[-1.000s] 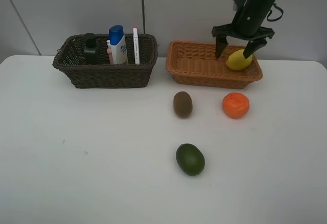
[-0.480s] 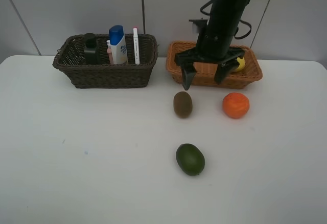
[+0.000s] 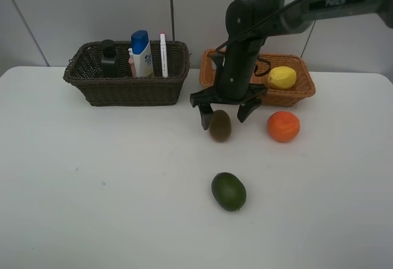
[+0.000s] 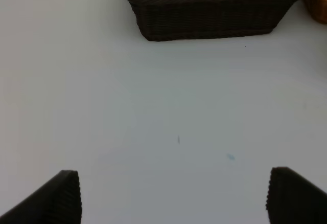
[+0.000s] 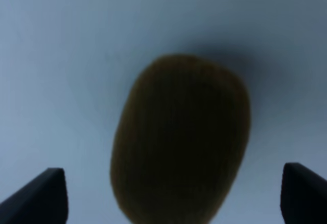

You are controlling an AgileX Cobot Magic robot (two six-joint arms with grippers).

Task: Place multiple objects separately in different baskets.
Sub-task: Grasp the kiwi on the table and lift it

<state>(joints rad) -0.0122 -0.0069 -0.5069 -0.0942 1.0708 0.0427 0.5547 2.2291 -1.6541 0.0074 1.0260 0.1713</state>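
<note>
The right arm angles down in front of the tan basket, its hand pointing straight at the white surface, spread wide open astride the brown kiwi without touching it.

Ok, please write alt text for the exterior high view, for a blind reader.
The right arm's open end effector is poised over a brown kiwi on a white table. An orange and a dark green fruit lie nearby; a lemon sits in the tan basket, bottles in the dark basket.
</note>
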